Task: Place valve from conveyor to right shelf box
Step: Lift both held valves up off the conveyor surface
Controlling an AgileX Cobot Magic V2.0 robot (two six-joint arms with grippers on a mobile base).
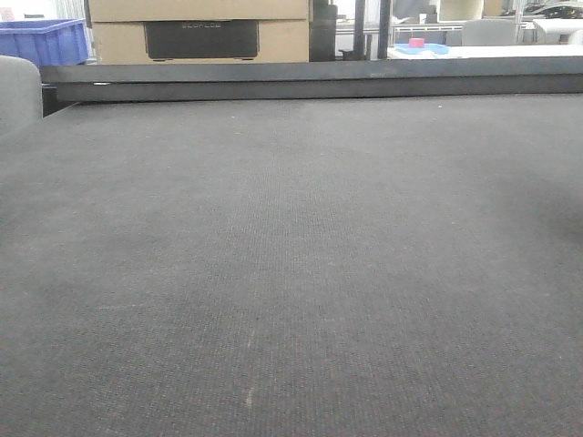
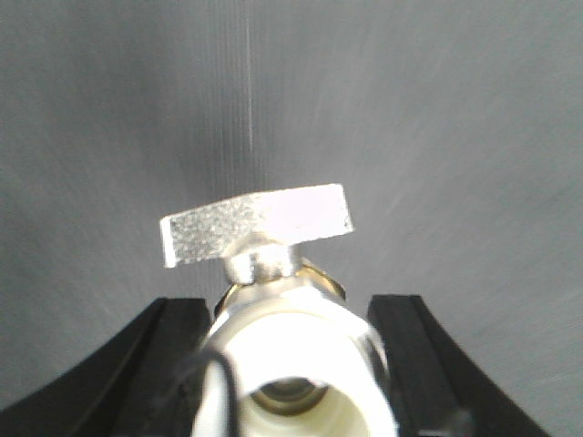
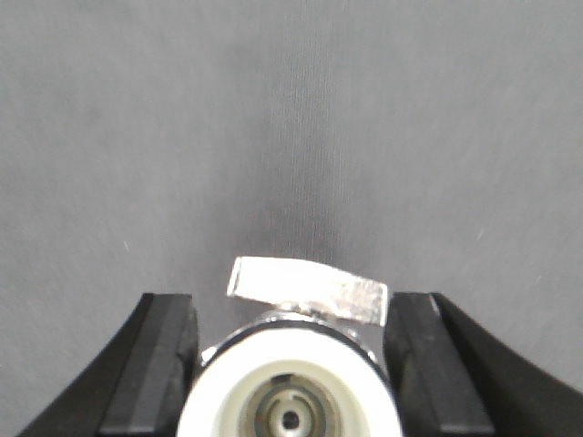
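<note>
A valve point(image 2: 278, 350) sits squeezed tight in the left pincer point(image 2: 290, 308). A second valve point(image 3: 290, 387) sits squeezed in the right pincer point(image 3: 291, 305). Both hang over the grey conveyor point(image 1: 291, 273). I think the picking up is done. Next comes the carry to the right shelf box, which I cannot see.

Three views, one belt
Front camera skims low along the conveyor point(image 1: 291, 273) toward its far rail point(image 1: 310, 84); wrist cameras look closely past left valve point(image 2: 282, 346) and right valve point(image 3: 291, 364) — onto it.
</note>
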